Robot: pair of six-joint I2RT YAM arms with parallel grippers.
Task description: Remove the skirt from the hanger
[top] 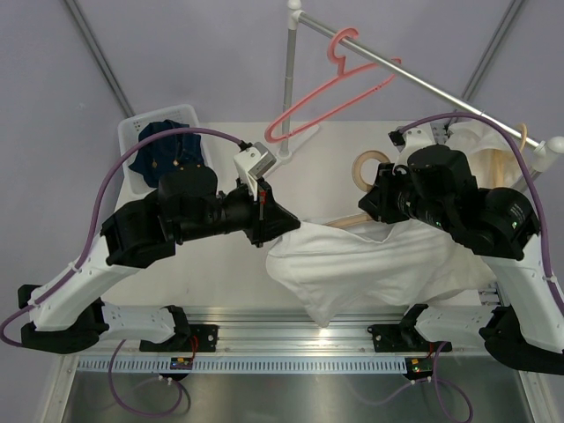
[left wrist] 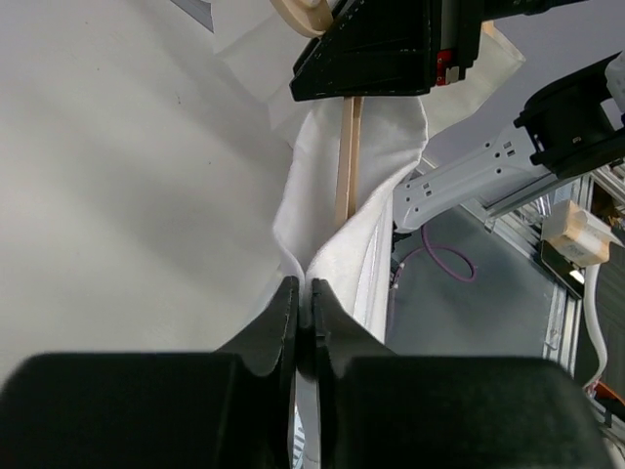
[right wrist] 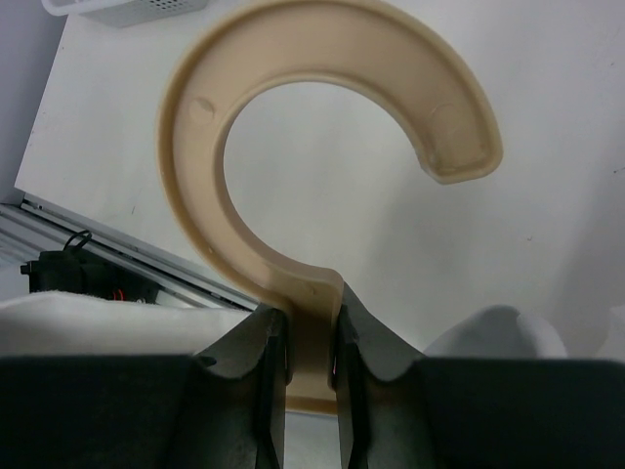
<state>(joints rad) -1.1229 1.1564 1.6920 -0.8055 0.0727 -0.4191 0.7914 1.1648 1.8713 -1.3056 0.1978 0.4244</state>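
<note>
A white skirt [top: 370, 264] hangs over the table's near edge between my two arms, still on a beige hanger [top: 356, 167]. My right gripper [right wrist: 311, 337] is shut on the neck of the hanger [right wrist: 195, 147], just below its round hook. It sits above the skirt's waist [top: 368, 201]. My left gripper [left wrist: 305, 298] is shut on a fold of the skirt's [left wrist: 381, 156] edge at its left end [top: 269, 231]. The hanger's wooden bar [left wrist: 344, 166] runs up out of the cloth beyond my fingers.
A pink hanger [top: 335, 88] hangs on the metal rail [top: 423, 81] at the back. A white basket [top: 132, 132] holding a dark blue garment [top: 163, 150] stands at the back left. More pale items [top: 489, 154] hang at the right, behind the right arm.
</note>
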